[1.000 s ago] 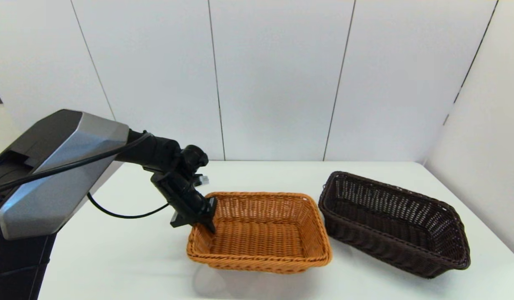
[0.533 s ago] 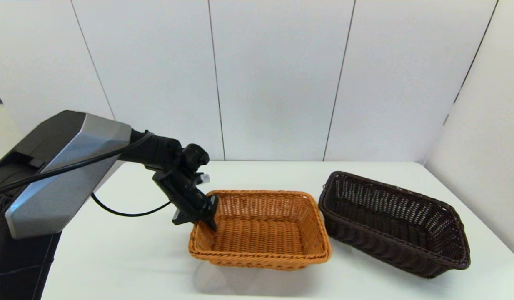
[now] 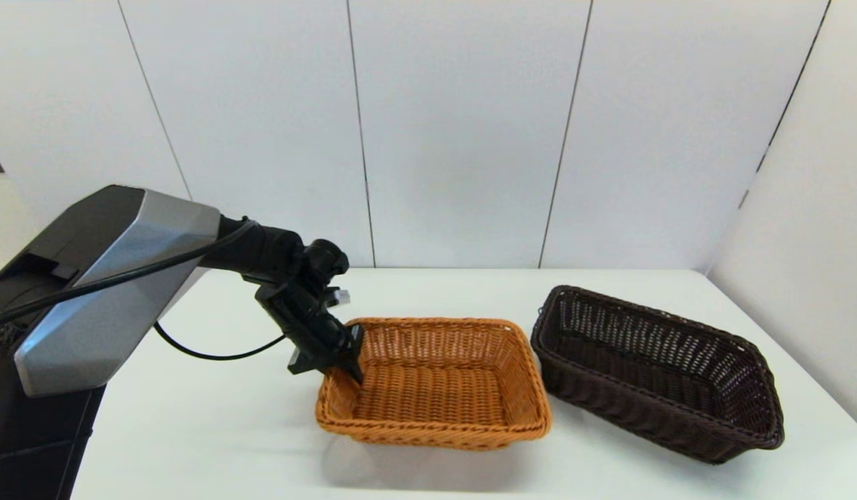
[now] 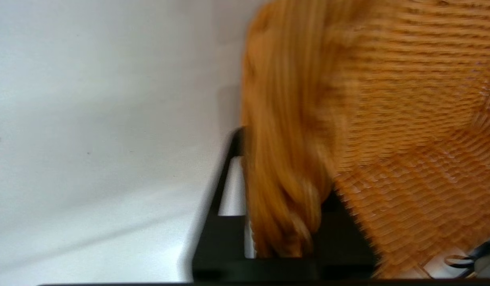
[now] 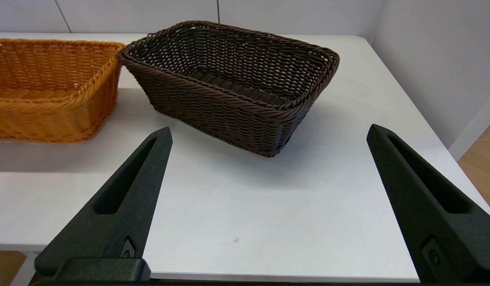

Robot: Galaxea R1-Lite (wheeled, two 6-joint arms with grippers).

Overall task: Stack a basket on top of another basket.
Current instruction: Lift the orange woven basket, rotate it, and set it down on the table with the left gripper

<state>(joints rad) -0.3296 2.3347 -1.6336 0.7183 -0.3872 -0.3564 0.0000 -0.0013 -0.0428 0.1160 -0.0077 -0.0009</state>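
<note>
My left gripper (image 3: 346,361) is shut on the left-hand braided rim of the orange-tan basket (image 3: 435,382). One finger is inside the wall and one finger (image 4: 225,198) outside, with the rim (image 4: 284,159) pinched between them. That basket rests on the table. The dark brown basket (image 3: 658,371) stands on the table just to its right, empty, with a narrow gap between the two. My right gripper (image 5: 269,131) is open at the near table edge, short of the dark brown basket (image 5: 233,83) and not touching it. The orange-tan basket (image 5: 46,91) shows beside it.
The white table (image 3: 213,417) ends at a wall panel behind and another on the right (image 3: 803,264). A black cable (image 3: 206,355) loops from my left arm over the table's left part. The table's right edge (image 5: 447,151) drops to a wooden floor.
The orange-tan basket has hardly moved in my left gripper's hold. The dark brown basket has stayed put.
</note>
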